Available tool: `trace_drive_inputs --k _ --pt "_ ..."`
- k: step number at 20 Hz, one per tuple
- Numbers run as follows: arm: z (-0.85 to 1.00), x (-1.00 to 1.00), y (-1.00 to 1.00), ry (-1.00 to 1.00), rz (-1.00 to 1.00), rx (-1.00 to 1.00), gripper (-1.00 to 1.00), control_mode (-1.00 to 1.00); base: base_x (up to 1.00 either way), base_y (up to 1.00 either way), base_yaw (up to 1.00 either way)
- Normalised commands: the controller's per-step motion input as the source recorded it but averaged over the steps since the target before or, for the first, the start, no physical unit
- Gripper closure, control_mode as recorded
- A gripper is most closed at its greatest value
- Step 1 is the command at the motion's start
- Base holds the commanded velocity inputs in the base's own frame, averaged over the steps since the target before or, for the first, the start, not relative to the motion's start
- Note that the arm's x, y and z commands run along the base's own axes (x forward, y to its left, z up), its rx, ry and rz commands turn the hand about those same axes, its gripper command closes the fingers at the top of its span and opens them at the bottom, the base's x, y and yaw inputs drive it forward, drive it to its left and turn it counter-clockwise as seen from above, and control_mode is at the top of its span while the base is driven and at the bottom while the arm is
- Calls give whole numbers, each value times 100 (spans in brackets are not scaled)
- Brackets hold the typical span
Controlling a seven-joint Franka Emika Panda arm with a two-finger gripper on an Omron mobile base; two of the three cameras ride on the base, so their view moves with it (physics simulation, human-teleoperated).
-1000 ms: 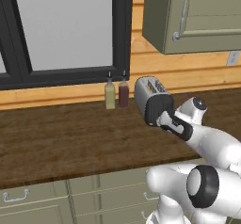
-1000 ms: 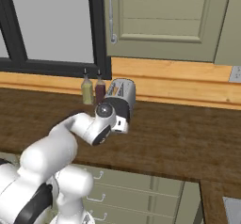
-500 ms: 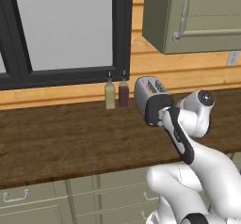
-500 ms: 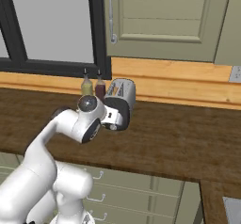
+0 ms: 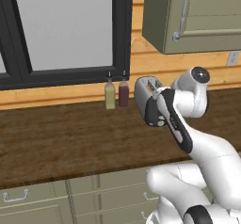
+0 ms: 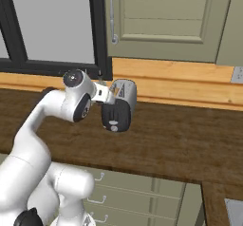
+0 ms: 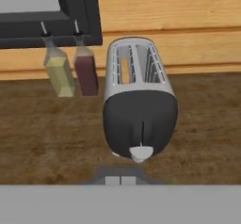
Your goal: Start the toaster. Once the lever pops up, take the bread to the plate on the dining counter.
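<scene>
The silvery toaster (image 7: 139, 100) stands on the dark wood worktop (image 7: 42, 138) against the wall, its dark front facing me. It is also in the left base view as toaster (image 5: 143, 87) and in the right base view as toaster (image 6: 126, 89). A tan slice of bread (image 7: 124, 70) sits in its left slot. The pale lever (image 7: 140, 153) is at the low end of its track. My gripper (image 7: 121, 181) is shut and empty, just in front of and above the lever. From the sides, the gripper (image 5: 159, 119) (image 6: 113, 122) hangs by the toaster's top front edge. The plate and dining counter are out of view.
Two sauce bottles, yellow-green (image 7: 59, 72) (image 5: 109, 96) and dark red (image 7: 85, 70) (image 5: 123, 93), stand left of the toaster under a black-framed window (image 5: 61, 30). Olive wall cabinets (image 5: 193, 16) hang above. Bare worktop stretches left (image 5: 56, 133) and right (image 6: 190, 139).
The arm has reared up and the hand has risen from the lever to the toaster's top. The toaster and bottles have not moved. The gripper has stayed shut.
</scene>
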Motion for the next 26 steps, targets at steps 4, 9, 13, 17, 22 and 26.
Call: trace_drive_inputs --k 4,9,13,17,22,26 --pt "31 31 29 -10 0 -16 100 -100 0 0 0" --pt "23 46 6 -3 0 -15 100 -100 0 0 0" --pt "0 12 8 -18 -7 -22 -100 -100 0 0 0" --pt "2 6 0 -3 -12 -6 -100 -100 0 0 0" --pt "4 0 0 -6 -3 4 -100 -100 0 0 0" --pt "28 0 0 -2 0 9 -100 -100 0 0 0"
